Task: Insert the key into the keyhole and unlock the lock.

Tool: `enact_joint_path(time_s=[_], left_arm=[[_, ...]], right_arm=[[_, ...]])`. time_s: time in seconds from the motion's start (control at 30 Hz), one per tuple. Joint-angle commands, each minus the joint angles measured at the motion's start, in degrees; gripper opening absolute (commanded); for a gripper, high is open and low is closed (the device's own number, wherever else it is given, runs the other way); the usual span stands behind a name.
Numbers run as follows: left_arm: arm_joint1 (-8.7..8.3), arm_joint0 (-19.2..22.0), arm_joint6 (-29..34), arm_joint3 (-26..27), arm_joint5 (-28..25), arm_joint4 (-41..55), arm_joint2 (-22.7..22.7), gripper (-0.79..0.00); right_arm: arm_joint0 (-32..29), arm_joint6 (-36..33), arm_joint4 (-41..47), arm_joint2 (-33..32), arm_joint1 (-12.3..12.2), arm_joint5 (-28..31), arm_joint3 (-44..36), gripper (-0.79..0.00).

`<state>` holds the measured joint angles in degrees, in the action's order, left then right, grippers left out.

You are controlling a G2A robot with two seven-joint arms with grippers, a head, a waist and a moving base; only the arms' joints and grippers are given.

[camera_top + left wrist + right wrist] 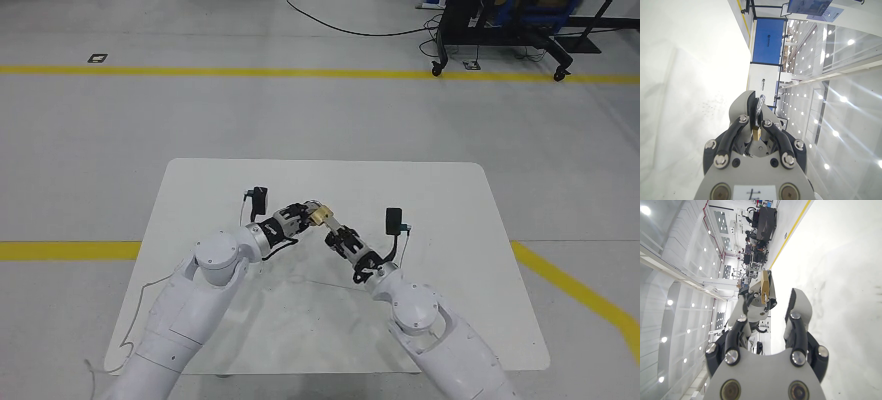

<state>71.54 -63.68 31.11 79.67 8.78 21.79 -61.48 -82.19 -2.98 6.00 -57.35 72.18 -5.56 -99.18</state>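
my left gripper (757,103) pinches the lock (756,134) by its silver shackle (760,105), the pads pressed together on the shackle's two flat sides. in the left wrist view the shackle sits edge-on between my fingertips and a narrow brass piece lies on the palm side of it. the lock's long axis therefore runs in line with my left fingers, with the brass body out at the tips.

my right gripper (770,306) is spread wide with nothing between its fingers (800,306). the lock (765,283) is straight ahead of it, beyond the fingertips and not touching them, held there in my left gripper (769,275). from this side the brass body stands lengthwise along the left fingers. a narrow brass piece (765,299) with a small silvery ring carries on from the body toward the left palm; i cannot tell what it is.

from above, the left gripper (298,217) and right gripper (338,237) meet tip to tip over the middle of the white table (200,200), both raised off it. the lock (319,212) shows as a brass spot at my left fingertips, just ahead of the right ones.
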Motion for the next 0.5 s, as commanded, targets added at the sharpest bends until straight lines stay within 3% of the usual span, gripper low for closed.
enact_joint_path(time_s=[0.0, 0.1, 0.17, 0.23, 0.3, 0.47], left_arm=[[0.04, -0.01, -0.17, 0.00, 0.27, 0.06, -0.05, -0.785], [0.14, -0.08, -0.40, -0.31, 1.26, 1.31, -0.34, -0.785], [0.32, -0.05, -0.07, -0.96, 3.26, 4.91, -0.96, -0.785], [0.52, 0.22, 0.27, -2.00, 6.41, 8.93, -1.57, -0.785], [0.76, 0.83, 0.76, -3.19, 9.94, 13.20, -2.12, -0.785], [1.38, 1.83, 4.43, -6.49, 17.02, 25.83, -3.67, -0.785]], right_arm=[[-0.37, -0.52, 0.21, -0.33, 0.01, 0.29, -0.43, -0.296], [-0.99, -1.22, 0.73, -1.40, -0.08, 0.78, -1.38, -0.342], [-1.76, -2.81, 2.74, -2.87, -0.25, 1.14, -2.66, -0.449], [-2.62, -4.94, 4.57, -5.14, -0.59, 1.49, -3.79, -0.505], [-3.50, -7.82, 7.00, -7.26, -0.91, 2.02, -4.77, -0.785], [-4.94, -14.81, 12.73, -11.45, -1.48, 5.25, -6.76, -0.785]])
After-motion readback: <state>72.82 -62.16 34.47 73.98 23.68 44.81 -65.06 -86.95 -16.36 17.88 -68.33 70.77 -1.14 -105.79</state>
